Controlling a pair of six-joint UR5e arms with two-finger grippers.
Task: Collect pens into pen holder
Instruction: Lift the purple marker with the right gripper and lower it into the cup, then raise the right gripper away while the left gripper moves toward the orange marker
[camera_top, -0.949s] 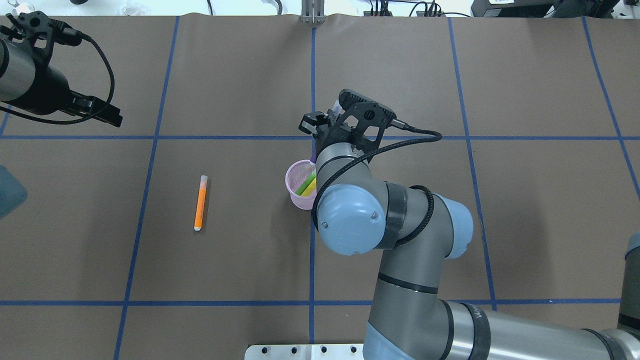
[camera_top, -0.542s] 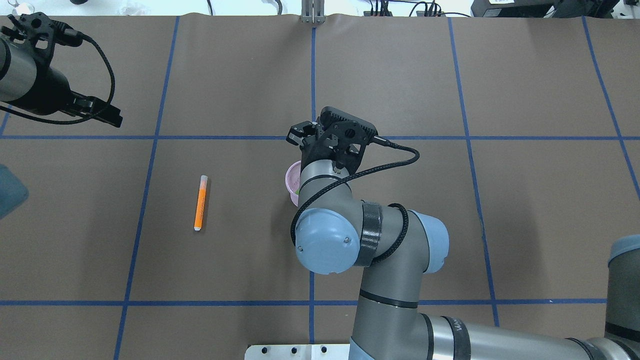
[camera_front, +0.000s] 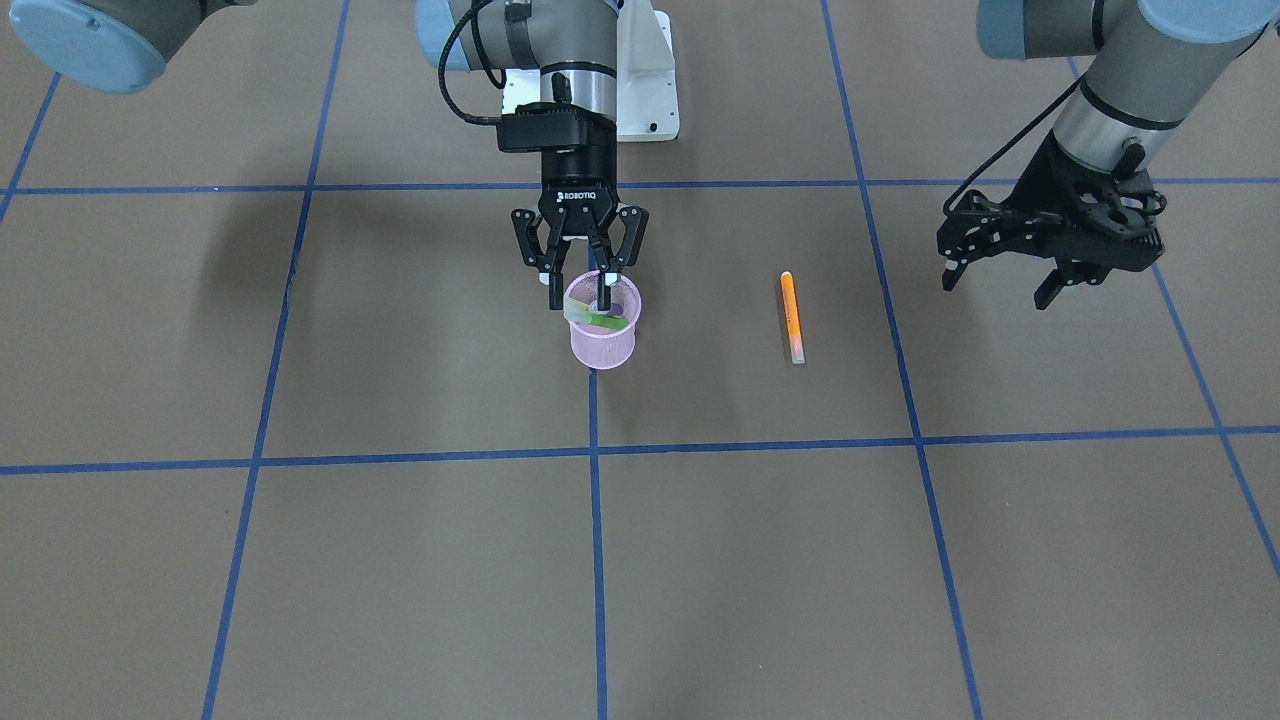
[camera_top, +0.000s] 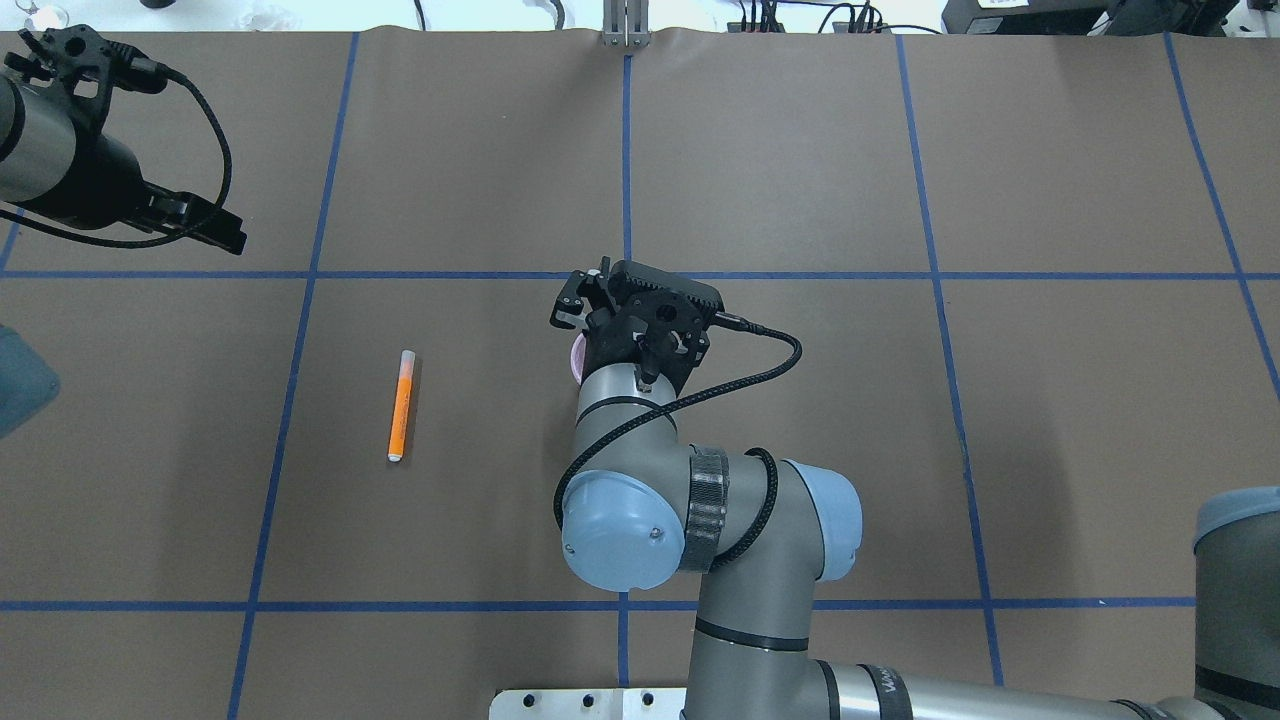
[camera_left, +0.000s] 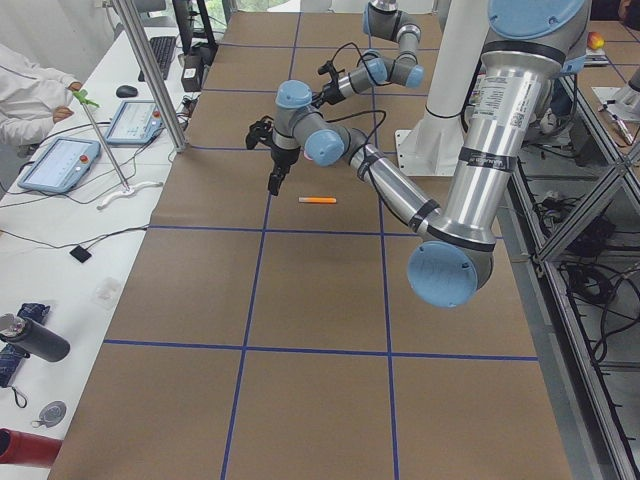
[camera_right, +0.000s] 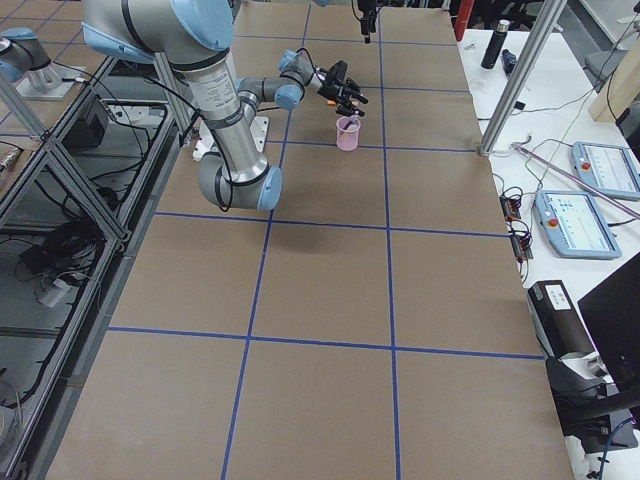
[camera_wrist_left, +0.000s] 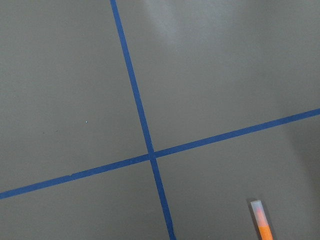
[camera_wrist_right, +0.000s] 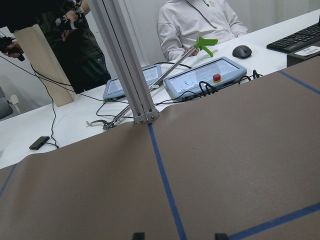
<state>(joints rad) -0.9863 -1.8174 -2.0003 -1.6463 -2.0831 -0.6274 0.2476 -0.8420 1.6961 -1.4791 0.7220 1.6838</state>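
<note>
A brown paper-covered worktop (camera_top: 900, 450), marked into large squares by blue tape lines (camera_top: 626, 170), fills the scene, with operators' desks beyond its far edge. Near the centre stands a small round pink wire-mesh cup (camera_front: 604, 345). It holds a green pen (camera_front: 603, 321) and at least one more pale-ended stick; their colours are hard to sort. The right tool (camera_front: 579, 298) hangs tilted over the cup's rim. Its fingers are spread fairly wide and grip nothing, and both fingertips are above the cup. One slim orange pen (camera_front: 791, 317) lies flat on the worktop to the robot's left of the cup, well apart from it. Its long axis runs near-to-far and its pale cap points to the far side. It lies roughly between the two arms, in the left arm's half. The left tool (camera_front: 993, 287) hovers above the worktop farther left and a little farther back, fingers apart and empty. It looks the better placed to take this pen, gripping across its width.
</note>
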